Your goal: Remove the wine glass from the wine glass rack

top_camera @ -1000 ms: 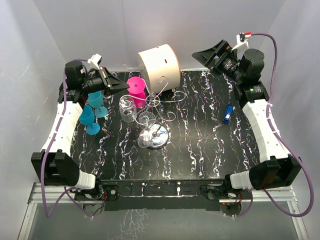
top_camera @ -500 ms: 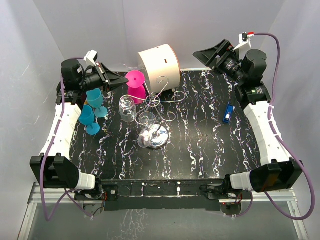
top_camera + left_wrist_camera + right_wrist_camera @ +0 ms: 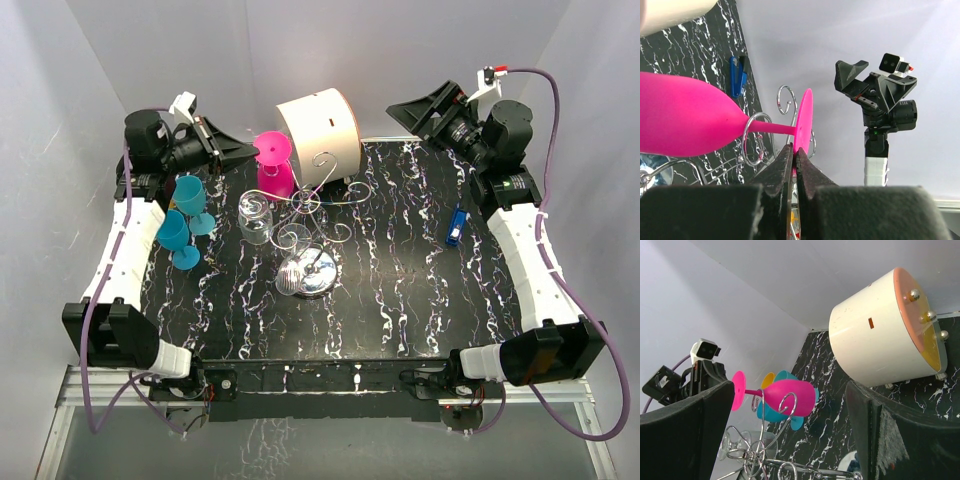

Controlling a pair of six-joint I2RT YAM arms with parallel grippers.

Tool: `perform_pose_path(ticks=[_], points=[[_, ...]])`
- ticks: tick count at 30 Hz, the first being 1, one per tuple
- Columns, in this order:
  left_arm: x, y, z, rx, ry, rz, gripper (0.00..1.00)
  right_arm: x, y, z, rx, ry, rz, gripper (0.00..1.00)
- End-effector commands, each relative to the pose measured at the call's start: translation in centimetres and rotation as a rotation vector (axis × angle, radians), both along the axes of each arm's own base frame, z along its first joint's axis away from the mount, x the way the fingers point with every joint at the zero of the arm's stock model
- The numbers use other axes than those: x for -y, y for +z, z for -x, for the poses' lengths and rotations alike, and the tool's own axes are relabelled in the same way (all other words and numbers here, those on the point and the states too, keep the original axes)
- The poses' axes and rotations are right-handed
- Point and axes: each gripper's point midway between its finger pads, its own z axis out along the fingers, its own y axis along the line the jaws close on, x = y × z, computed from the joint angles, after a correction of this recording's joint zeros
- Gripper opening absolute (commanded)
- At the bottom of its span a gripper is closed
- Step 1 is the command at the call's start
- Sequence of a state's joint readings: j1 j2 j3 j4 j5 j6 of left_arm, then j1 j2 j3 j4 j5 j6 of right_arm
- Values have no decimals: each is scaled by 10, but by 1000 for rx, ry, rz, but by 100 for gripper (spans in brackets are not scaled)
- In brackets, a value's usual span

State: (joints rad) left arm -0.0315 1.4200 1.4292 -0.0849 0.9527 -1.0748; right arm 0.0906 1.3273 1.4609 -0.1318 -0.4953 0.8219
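The left gripper (image 3: pixel 794 151) is clamped tight on the rim of the pink wine glass's (image 3: pixel 685 122) round foot. The glass hangs upside down, its stem through a curl of the wine glass rack (image 3: pixel 312 272). The right gripper (image 3: pixel 418 110) gapes wide, holding nothing, raised at far right.

The table (image 3: pixel 400 290) is a black top veined with white. Near its centre the wine glass rack (image 3: pixel 308 272) stands on its round chrome base. At 12 o'clock, at the far edge, rests a white drum (image 3: pixel 318 130). At 9 o'clock two teal wine glasses (image 3: pixel 190 198) stand upright, just beside each other. At 3 o'clock lies a small blue object (image 3: pixel 454 227).
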Motion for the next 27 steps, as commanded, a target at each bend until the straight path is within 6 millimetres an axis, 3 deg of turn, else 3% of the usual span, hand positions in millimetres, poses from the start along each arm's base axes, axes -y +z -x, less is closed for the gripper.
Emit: perform_pose_path(ticks=[1,7,17,27], points=[[17,17,4,45,-55,9,0,1,25,9,91,-9,-7,92],[24,12,12,46,-80,-22,0,2,26,10,97,-11,-1,93],[19,6,51,50,-92,-65,0,2,28,10,97,-10,-6,93],[18,2,59,16,-94,-58,0,2,30,10,99,-12,-7,93]])
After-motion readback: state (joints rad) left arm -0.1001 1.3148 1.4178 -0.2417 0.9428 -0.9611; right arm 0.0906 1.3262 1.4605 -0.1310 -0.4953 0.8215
